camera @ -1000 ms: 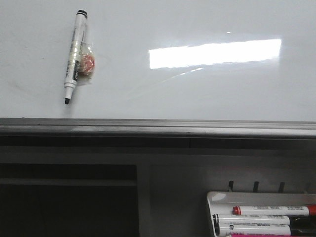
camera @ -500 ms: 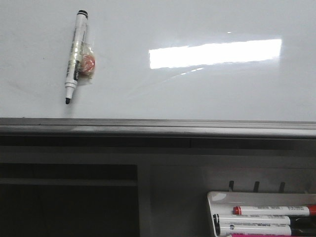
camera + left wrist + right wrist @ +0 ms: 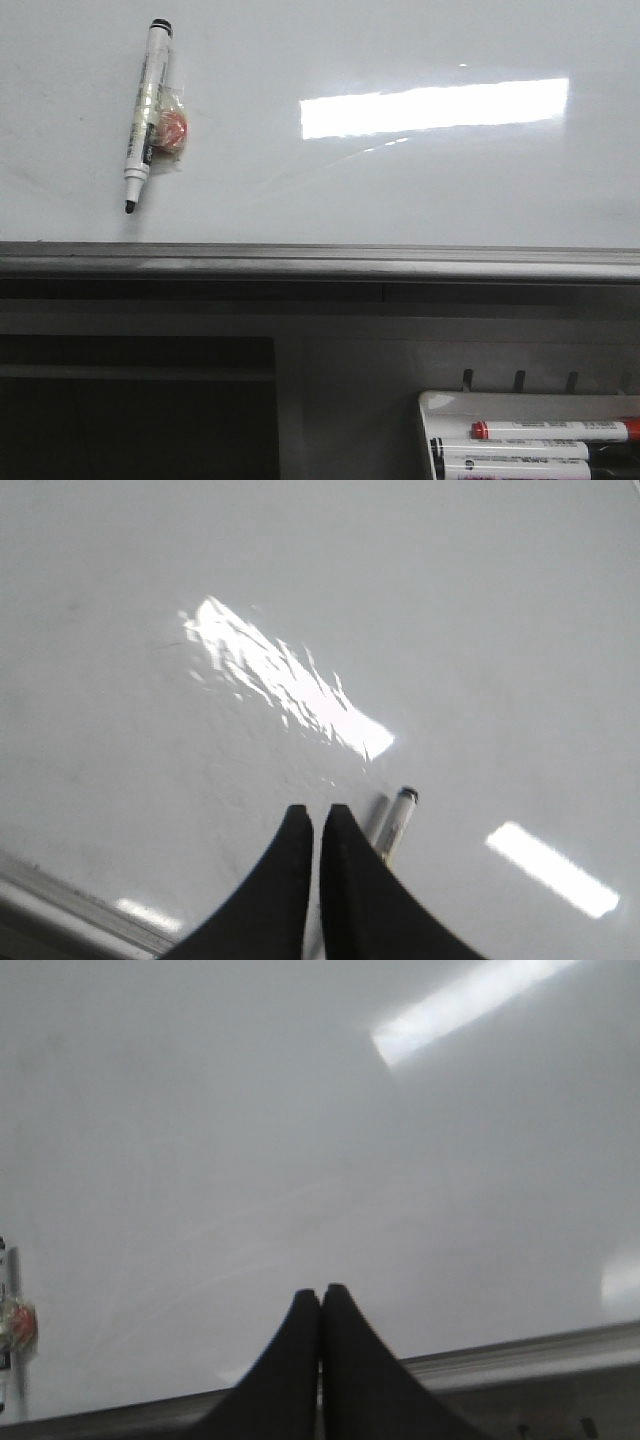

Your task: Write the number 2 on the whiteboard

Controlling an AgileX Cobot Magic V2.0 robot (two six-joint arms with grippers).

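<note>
**Board still blank, pen not yet in my grip**

Starting at the upper left of the front view, the marker [image 3: 146, 115] lies flat on the whiteboard [image 3: 400, 190], uncapped, tip pointing down the frame, with a small red thing in clear wrap [image 3: 172, 131] touching its right side. No black stroke shows anywhere on the board, so I judge the number 2 has not been begun: picking up the pen and all the writing are left.

My left claw [image 3: 315, 820] shows in its wrist view with the fingers drawn almost together, only a thin slit between them and nothing in them; the marker [image 3: 396, 823] lies just beside the fingertips, its lower part cut off behind them. My right claw [image 3: 320, 1295] has its fingers pressed together, empty, over bare board near the grey edge.

At the lower right of the front view a white tray [image 3: 440, 402] holds spare pens, cut off by the frame. Neither arm shows in the front view. Faint arcs on the gloss near the centre could be smears or reflections; I cannot tell which.
</note>
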